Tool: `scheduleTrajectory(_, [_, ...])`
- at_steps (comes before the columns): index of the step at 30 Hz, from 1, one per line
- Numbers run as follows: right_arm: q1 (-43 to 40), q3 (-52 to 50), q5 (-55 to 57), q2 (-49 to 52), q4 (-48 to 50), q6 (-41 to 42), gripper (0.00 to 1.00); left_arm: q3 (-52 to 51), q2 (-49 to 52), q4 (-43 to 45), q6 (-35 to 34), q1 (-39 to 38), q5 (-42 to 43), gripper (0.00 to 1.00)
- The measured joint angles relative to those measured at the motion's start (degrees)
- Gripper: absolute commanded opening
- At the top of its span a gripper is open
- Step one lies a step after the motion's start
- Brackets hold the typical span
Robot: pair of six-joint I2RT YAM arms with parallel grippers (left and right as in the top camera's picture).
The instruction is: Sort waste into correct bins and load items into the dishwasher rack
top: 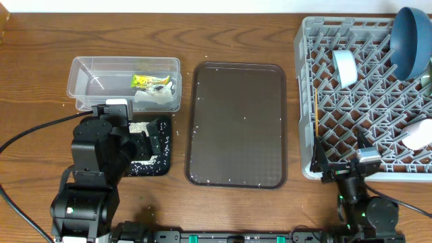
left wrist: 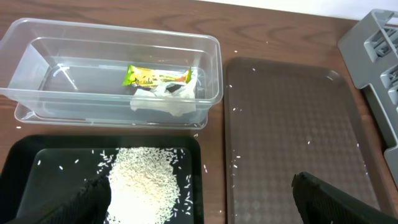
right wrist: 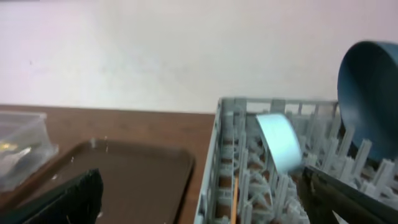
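Tub: the clear tub point(left wrist: 208, 53) stands at the back left of the bench point(top: 40, 40); the wrapper point(left wrist: 152, 76) and the white paper point(left wrist: 168, 101) lie together in its right half, so it seems to serve as the bin for dry packaging
Black tray: the black tray point(left wrist: 25, 158) sits just in front of the tub; the rice point(left wrist: 146, 180) is heaped in its middle with loose grains around it, so I judge that it serves for food waste
Stray grains: a few lie on the bench beside the black tray and on the brown tray point(left wrist: 292, 124), which is between the bins and the rack
Rack: the rack point(top: 351, 25) is at the right; the blue bowl point(top: 412, 40) and the mint bowl point(top: 344, 67) stand on edge between the pegs, probably so that the pegs hold them and water runs off; the white bowl point(top: 420, 133) is at the right side; the chopsticks point(top: 316, 111) lie along the left wall
Pink cup: I cannot make it out
Left gripper: the left gripper point(left wrist: 200, 183) hovers over the black tray, jaws wide apart, holding nothing
Right gripper: the right gripper point(right wrist: 199, 186) is raised at the near left corner of the rack, jaws wide apart, holding nothing
Stage: in my judgement the sorting and loading are almost complete; only the stray grains are outside a bin, and they look too small to pinch
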Motion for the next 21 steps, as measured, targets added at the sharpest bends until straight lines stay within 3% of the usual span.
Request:
scheduleTrajectory(4, [0.0, -5.73, -0.42, -0.5, 10.95, 0.0, 0.99, 0.0, 0.0, -0.02, 0.0, 0.0, 0.0, 0.95])
scheduleTrajectory(10, [0.0, -8.07, -0.55, -0.61, 13.11, -1.51, 0.99, 0.0, 0.0, -0.02, 0.0, 0.0, 0.0, 0.95])
scheduleTrajectory(21, [0.0, -8.09, -0.5, -0.72, 1.81, -5.81, 0.99, 0.0, 0.0, 0.0, 0.0, 0.0, 0.0, 0.95])
